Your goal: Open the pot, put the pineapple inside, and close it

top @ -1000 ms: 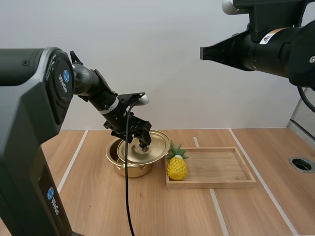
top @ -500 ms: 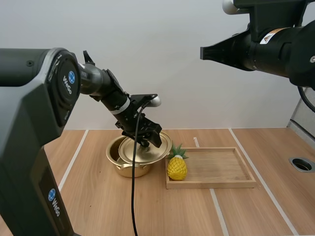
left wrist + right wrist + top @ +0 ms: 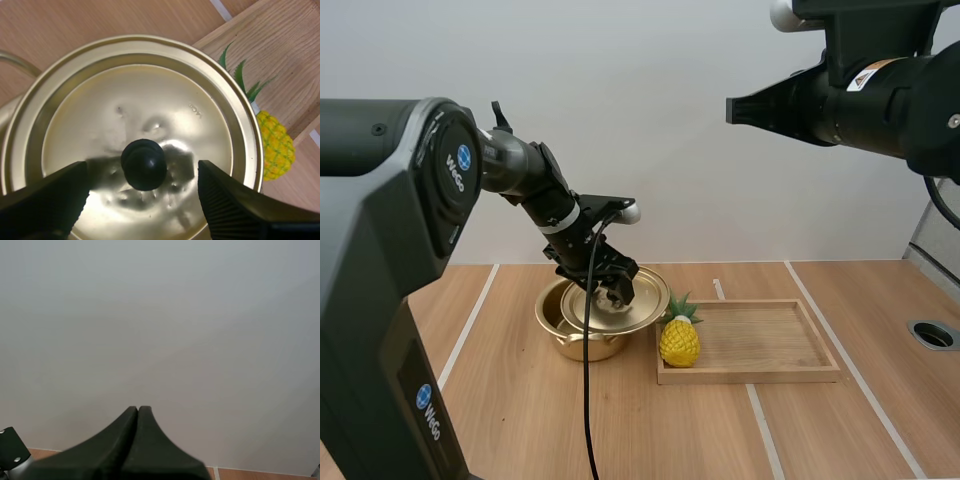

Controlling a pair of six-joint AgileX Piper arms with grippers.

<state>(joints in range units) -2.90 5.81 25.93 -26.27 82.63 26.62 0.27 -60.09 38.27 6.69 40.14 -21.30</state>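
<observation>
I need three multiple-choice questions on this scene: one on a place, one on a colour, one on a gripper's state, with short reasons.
1. The pineapple is: A) at the end of the wooden tray nearest the pot B) at its opposite end C) in its middle
2. The knob on the lid is: A) gold B) black C) red
3. The left gripper is: A) shut on the knob B) open around the knob C) shut on nothing
Answers: 1A, it stands beside the pot; 2B, dark against the gold lid; 3B, gaps show either side of the knob.
</observation>
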